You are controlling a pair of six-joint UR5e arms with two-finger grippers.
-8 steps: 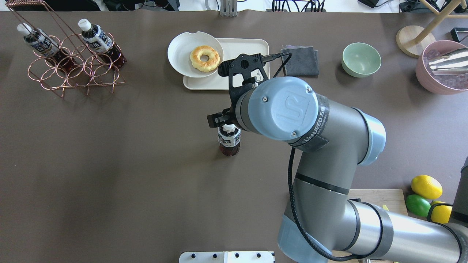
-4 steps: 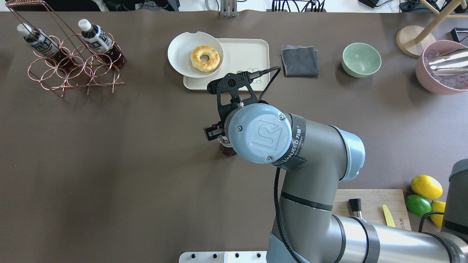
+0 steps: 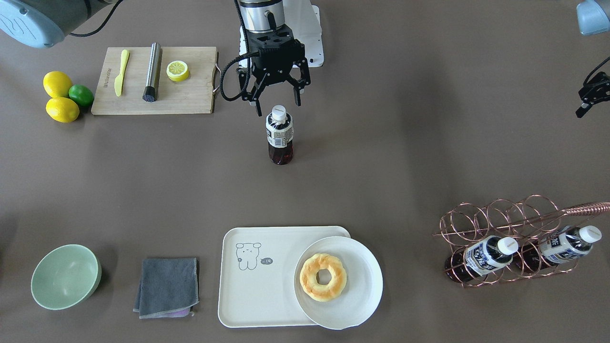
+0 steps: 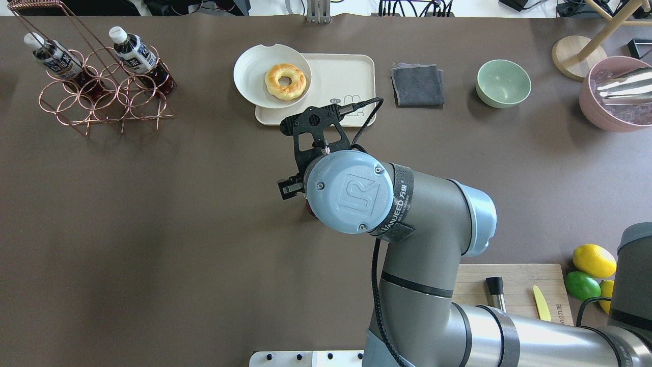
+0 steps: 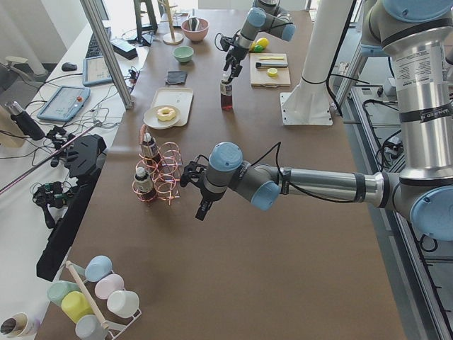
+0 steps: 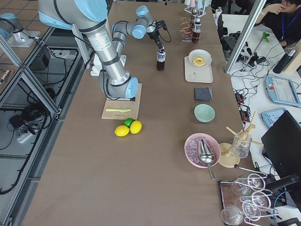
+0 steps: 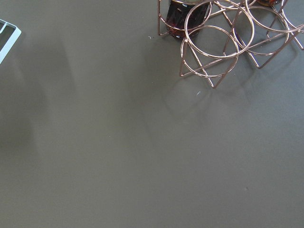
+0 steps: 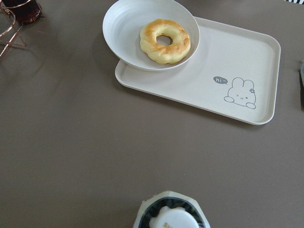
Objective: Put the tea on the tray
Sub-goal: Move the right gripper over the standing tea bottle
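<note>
Front view: R gripper (image 3: pixel 278 105) hung just above tea (image 3: pixel 279 136). Its fingers (image 3: pixel 257 105) were apart, one either side of the cap (image 3: pixel 279 113), gripping nothing. Tea stood upright mid-table (image 3: pixel 143 190), well apart from tray (image 3: pixel 257 286). Plate (image 3: pixel 364 286) w/ donut (image 3: pixel 324 277) covered one end of the tray. L gripper (image 3: pixel 588 97) sat at frame edge, fingers: can't tell.
Overhead: wrist hid nearly all of the bottle, no help for alignment.
R wrist cam: cap was bottom-centre, so roughly lined up. Tray lay ahead, bare end by the drawing (image 8: pixel 240 93).
Side views: tea was vertical under the gripper.
Recommendation: drop straight down, close on neck/label below cap, lift vertical. Clear the tray rim and set down at the bare end, away from plate.
</note>
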